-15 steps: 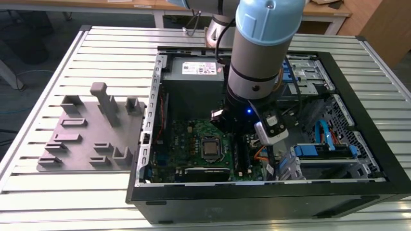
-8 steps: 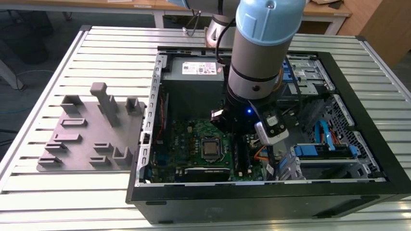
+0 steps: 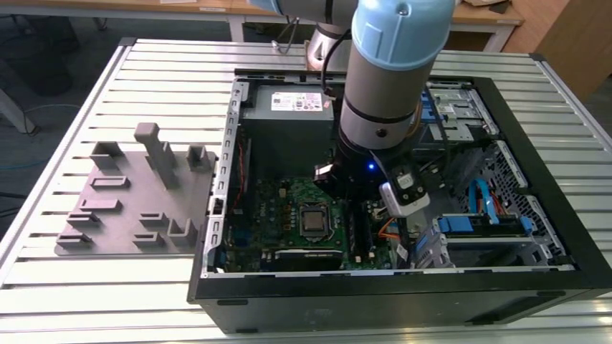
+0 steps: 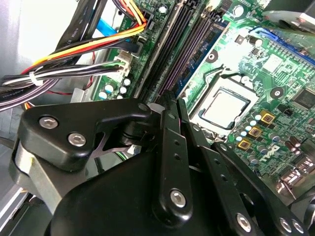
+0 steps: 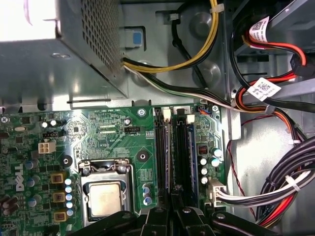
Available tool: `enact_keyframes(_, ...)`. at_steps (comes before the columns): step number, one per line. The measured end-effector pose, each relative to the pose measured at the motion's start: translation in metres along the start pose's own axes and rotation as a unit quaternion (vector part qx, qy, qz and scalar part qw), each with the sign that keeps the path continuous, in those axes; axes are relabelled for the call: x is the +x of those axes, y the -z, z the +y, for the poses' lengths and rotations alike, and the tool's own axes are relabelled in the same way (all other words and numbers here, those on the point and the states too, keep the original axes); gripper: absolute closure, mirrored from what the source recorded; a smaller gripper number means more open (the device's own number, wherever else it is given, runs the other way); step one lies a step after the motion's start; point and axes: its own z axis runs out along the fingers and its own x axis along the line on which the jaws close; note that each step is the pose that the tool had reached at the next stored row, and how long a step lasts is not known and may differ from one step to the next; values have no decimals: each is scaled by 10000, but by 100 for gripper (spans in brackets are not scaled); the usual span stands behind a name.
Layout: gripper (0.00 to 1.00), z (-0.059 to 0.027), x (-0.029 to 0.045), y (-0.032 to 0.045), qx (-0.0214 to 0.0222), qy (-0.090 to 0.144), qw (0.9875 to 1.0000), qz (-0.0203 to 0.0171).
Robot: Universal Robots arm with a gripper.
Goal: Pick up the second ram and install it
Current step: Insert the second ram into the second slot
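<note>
- Your gripper (image 4: 170, 105) is low inside the open computer case (image 3: 535, 279), right over the memory slots (image 5: 170, 147) on the green motherboard (image 5: 113, 132).
- In both wrist views its black fingers (image 5: 172, 216) sit close together, with just a thin gap between them.
- A thin dark strip stands on its edge in that gap. It looks like the second ram (image 4: 181, 110), pinched between the fingers, but you can see only its top edge.
- Where the stick's lower edge meets the slot is hidden behind the fingers, so you cannot tell if it is pushed all the way in.
- In the exterior view the big arm (image 3: 388, 79) covers the gripper tips and only the far end of the slots.
- The silver CPU (image 5: 104, 199) sits in its socket just beside the slots.
- Bundles of wires (image 5: 275, 191) lie on the other side of the slots; some run out of the picture.
- The grey fixture tray (image 3: 125, 208) rests on the table at the exterior view's left, right beside the case.
</note>
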Motion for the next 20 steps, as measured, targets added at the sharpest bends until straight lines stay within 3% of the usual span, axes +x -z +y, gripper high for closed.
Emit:
enact_keyframes(14, 89, 17, 2, -15, 0, 4, 10000, 0)
enact_keyframes(20, 89, 18, -1, -15, -4, 132, 9999, 1)
